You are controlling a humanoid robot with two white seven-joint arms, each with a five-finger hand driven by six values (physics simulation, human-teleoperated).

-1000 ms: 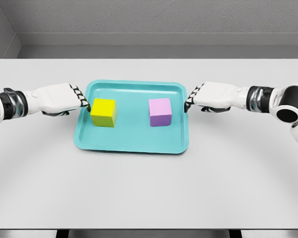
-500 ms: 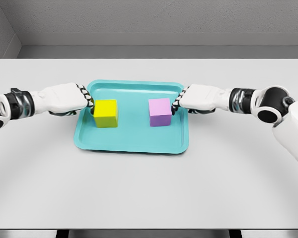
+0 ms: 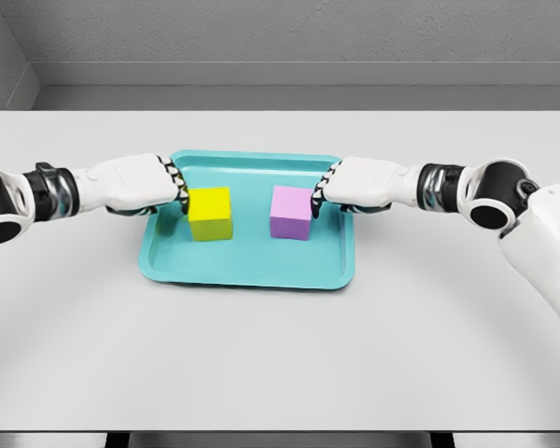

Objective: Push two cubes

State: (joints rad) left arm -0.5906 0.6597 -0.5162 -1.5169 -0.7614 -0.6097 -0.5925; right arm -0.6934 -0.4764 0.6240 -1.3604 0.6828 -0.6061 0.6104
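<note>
A simulated test cell is shown, not a lived-in room. A plain white table (image 3: pixel 280 355) is set against bare grey walls (image 3: pixel 289 33), with a dark gap visible under its near edge. Surfaces are rendered flat and uniform, without wear or clutter. A teal tray (image 3: pixel 252 271) is placed near the table's centre, the only furnishing seen.

Matt yellow cube (image 3: pixel 211 214), matt lilac cube (image 3: pixel 290 213), smooth satin teal tray (image 3: pixel 252 266).

Two cubes (image 3: pixel 211 214) (image 3: pixel 291 213) side by side in tray (image 3: pixel 252 271)
</note>
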